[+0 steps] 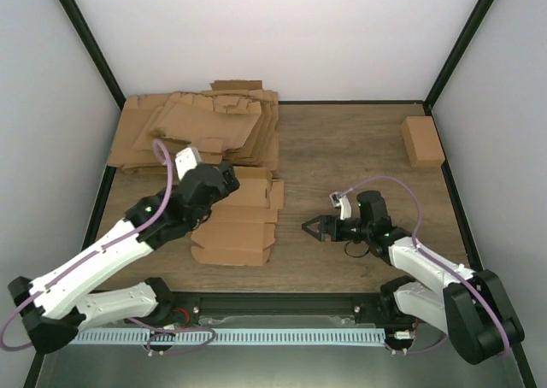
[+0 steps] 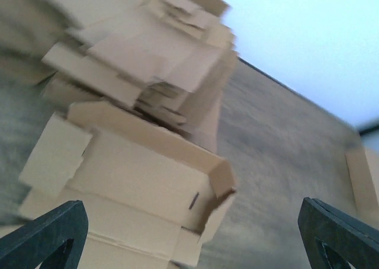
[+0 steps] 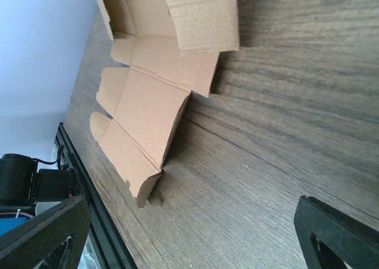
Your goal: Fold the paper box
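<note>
Lying creased, the brown die-cut cardboard paper box sits under the left gripper, jaws spread. The right gripper gapes empty nearby.

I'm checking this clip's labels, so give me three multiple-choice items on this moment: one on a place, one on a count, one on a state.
1. The heap of flat cardboard sheets lies at the table's: A far left; B far right; C near edge.
2. Closed brown carton count at the far right: A none; B one; C three.
3. The paper box is: A a closed carton; B a creased sheet lying open on the table; C lifted by the right jaws.

Answers:
1 A: the top view shows the heap in the far left corner.
2 B: a single carton sits there alone.
3 B: its panels lie spread open on the table, and the right jaws stand open with only wood between them.
</note>
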Robot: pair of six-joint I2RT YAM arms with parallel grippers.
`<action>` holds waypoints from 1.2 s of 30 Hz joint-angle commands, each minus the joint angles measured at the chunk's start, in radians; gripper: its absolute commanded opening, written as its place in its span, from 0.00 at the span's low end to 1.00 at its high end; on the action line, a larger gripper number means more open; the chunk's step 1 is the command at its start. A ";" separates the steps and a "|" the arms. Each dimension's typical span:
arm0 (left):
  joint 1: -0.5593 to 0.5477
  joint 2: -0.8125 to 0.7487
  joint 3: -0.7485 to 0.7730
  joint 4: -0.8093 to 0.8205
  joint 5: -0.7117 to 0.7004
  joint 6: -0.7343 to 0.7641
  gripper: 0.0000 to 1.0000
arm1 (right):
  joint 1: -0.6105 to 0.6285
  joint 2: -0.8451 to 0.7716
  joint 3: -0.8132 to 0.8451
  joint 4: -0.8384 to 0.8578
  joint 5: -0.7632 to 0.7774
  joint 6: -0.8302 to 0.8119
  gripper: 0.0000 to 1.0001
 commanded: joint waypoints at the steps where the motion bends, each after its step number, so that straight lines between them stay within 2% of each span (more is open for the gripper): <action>1: 0.002 -0.031 0.057 0.003 0.251 0.730 1.00 | 0.012 -0.050 0.062 -0.057 0.009 -0.054 0.97; 8: 0.003 0.205 0.145 -0.103 0.332 1.117 1.00 | 0.012 -0.099 0.092 -0.131 0.000 -0.073 0.97; 9: 0.019 0.248 0.163 -0.111 0.336 1.146 1.00 | 0.010 -0.104 0.096 -0.143 -0.001 -0.077 0.98; 13: 0.185 0.403 0.265 -0.163 0.547 1.311 1.00 | 0.010 -0.133 0.104 -0.180 -0.001 -0.088 0.97; 18: 0.273 0.518 0.364 -0.123 0.590 1.527 1.00 | 0.010 -0.168 0.119 -0.215 -0.011 -0.086 0.97; 21: 0.282 0.578 0.432 -0.170 0.630 1.652 1.00 | 0.011 -0.181 0.129 -0.230 -0.012 -0.087 0.97; 26: 0.284 0.676 0.531 -0.299 0.611 1.792 1.00 | 0.010 -0.192 0.134 -0.248 -0.007 -0.084 0.97; 30: 0.286 0.688 0.527 -0.282 0.601 1.880 1.00 | 0.010 -0.207 0.125 -0.248 0.001 -0.073 0.97; 36: 0.303 0.736 0.591 -0.341 0.675 1.943 1.00 | 0.010 -0.198 0.125 -0.243 -0.005 -0.075 0.98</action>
